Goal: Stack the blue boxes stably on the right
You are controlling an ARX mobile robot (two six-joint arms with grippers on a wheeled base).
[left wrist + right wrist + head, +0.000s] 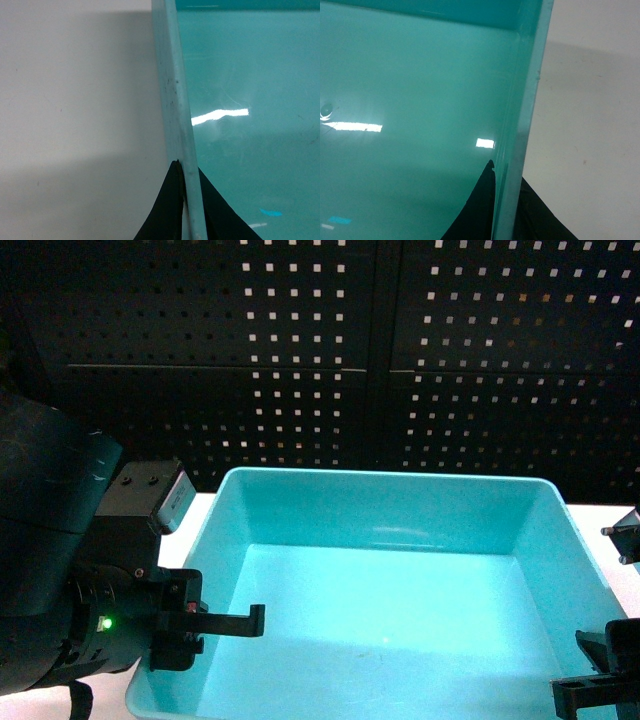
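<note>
Because each claw bites only a thin strip of rim, the hold on the blue box (390, 610) looks to be the weak point. The left gripper (187, 200) is clamped on the box's left wall, one dark finger outside it and one inside, the rim running up between them. The right gripper (507, 200) is clamped the same way on the right wall. In the head view the box spans the whole gap between the two claws, its near edge cut off by the frame, its inside holding nothing.

Judged from these pictures, the smooth sloping walls could slide through the fingers if either arm lifts or travels faster than the other. That would tilt the tub or twist it out of one grasp. An uneven pull could also flex the plastic, so that the box lands skewed on whatever it is meant to sit on. No second blue box shows in any view, so the place of the stack cannot be told.

Outside each claw lies the table (75, 125), pale, matte and bare where it shows, with a few faint specks. Beyond the box's far wall, past both claws, stands a dark pegboard wall (400, 350) pierced with rows of small square holes.
</note>
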